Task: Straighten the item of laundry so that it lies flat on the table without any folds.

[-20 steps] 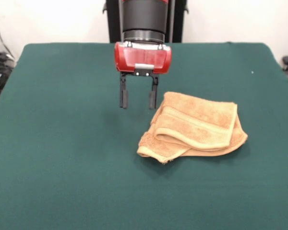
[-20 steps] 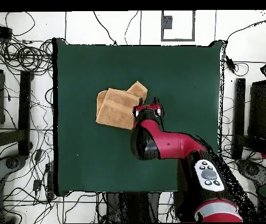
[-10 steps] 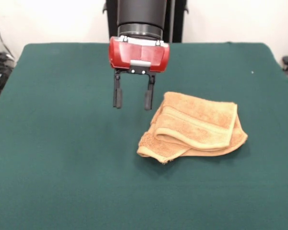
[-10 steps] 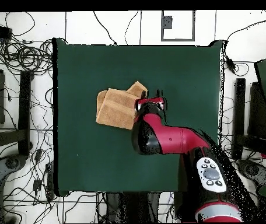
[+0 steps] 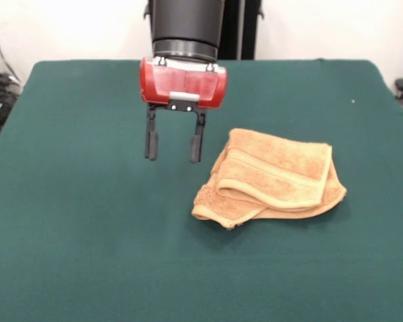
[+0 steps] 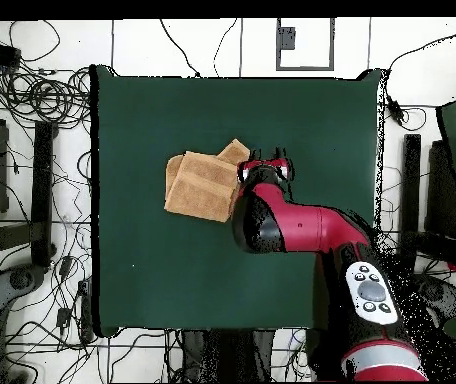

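The orange-tan towel point(image 5: 272, 180) lies folded over itself in layers on the dark green table point(image 5: 87, 228), right of centre in the front view. In the overhead view the towel point(image 6: 204, 183) lies left of centre. My gripper point(image 5: 171, 151) is open and empty, hanging above the table a little to the left of the towel in the front view, apart from it. In the overhead view my gripper point(image 6: 268, 164) sits just right of the towel's folded corner.
Cables and stands point(image 6: 32, 150) surround the table on the floor in the overhead view. The robot's black pedestal point(image 5: 201, 27) stands at the table's far edge. The red arm point(image 6: 302, 230) reaches over the table's right half in the overhead view.
My gripper has moved left in the front view, away from the towel, staying open. The towel has not moved.
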`<act>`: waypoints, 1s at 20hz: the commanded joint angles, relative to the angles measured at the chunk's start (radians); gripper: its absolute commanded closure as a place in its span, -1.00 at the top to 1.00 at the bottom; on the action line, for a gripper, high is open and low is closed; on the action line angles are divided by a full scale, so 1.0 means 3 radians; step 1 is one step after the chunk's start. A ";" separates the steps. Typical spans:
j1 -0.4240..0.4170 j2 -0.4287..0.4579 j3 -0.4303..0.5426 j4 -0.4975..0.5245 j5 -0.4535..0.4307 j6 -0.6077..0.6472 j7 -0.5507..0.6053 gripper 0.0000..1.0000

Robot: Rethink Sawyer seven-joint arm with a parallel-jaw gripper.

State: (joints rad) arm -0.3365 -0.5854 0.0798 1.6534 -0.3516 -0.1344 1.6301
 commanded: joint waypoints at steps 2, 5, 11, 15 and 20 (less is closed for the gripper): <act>0.0014 0.0382 0.0568 -0.0278 0.0227 0.0644 0.0371 1.00; 0.0047 0.0432 0.0592 -0.0347 0.0271 0.0649 0.0403 1.00; 0.0124 0.0483 0.0605 -0.0433 0.0368 0.0726 0.0448 1.00; 0.0125 0.0498 0.0654 -0.0383 0.0471 0.0743 0.0535 1.00; 0.0116 0.0529 0.0728 -0.0395 0.0688 0.0986 0.0542 1.00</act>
State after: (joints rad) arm -0.3424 -0.4621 0.1567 1.5389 -0.2373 -0.0086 1.6301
